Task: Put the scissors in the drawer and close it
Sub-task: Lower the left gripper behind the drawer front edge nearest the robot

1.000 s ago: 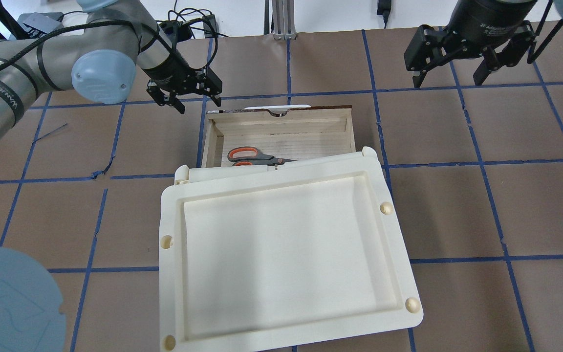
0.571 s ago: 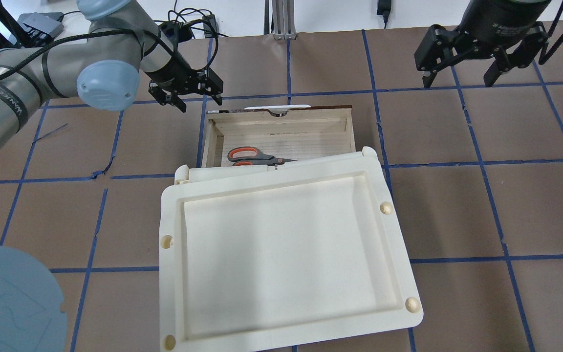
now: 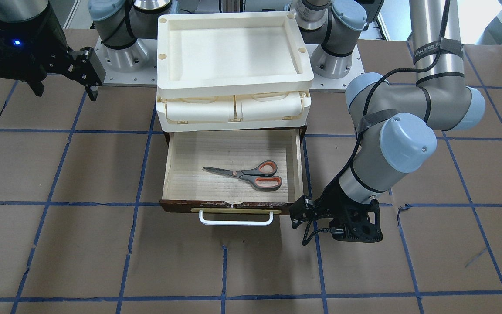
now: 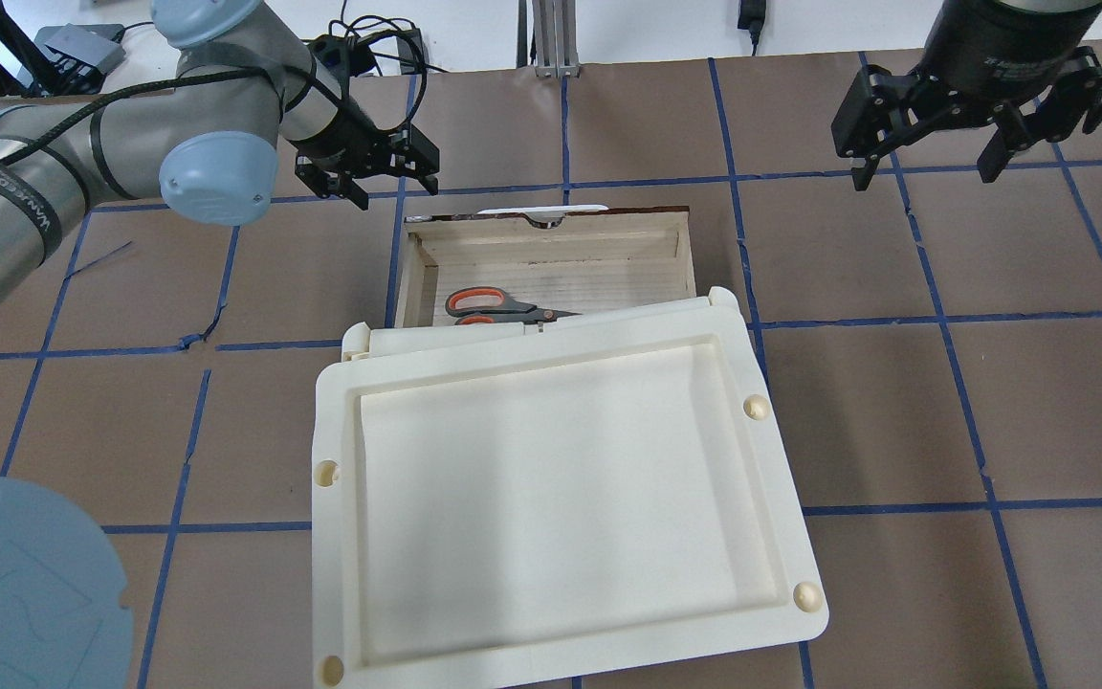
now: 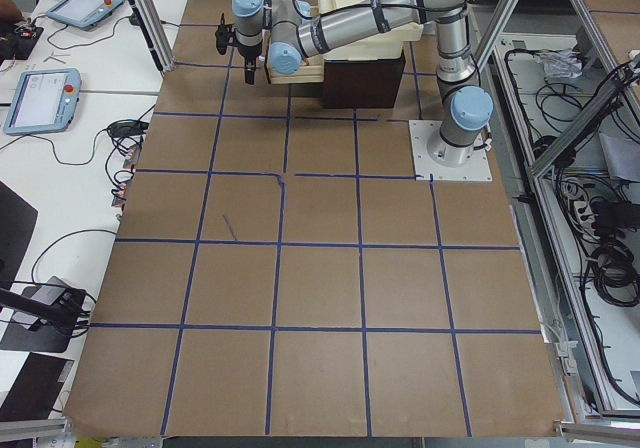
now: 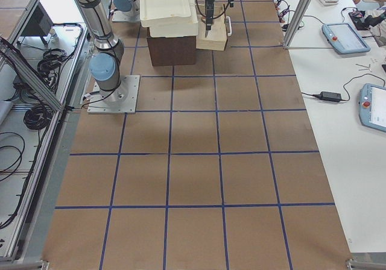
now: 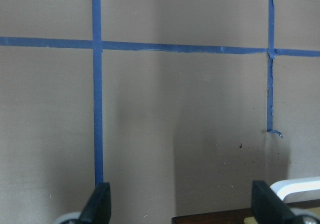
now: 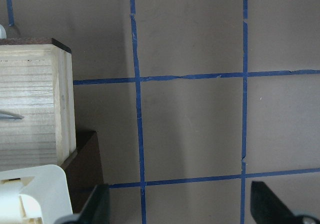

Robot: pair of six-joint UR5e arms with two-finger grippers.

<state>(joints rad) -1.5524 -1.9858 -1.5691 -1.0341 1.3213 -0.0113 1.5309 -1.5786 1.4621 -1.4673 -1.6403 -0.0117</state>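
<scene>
Scissors (image 4: 498,306) unmoved in drawer (image 4: 608,251); right end effector (image 4: 926,177) shifted rightward.

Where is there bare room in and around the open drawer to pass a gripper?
Inside the drawer, bare floor lies between the scissors and the cream trays, and beside the blade tips. The table is bare in front of the white handle. It is crowded at the front corner where the left gripper hangs.
</scene>
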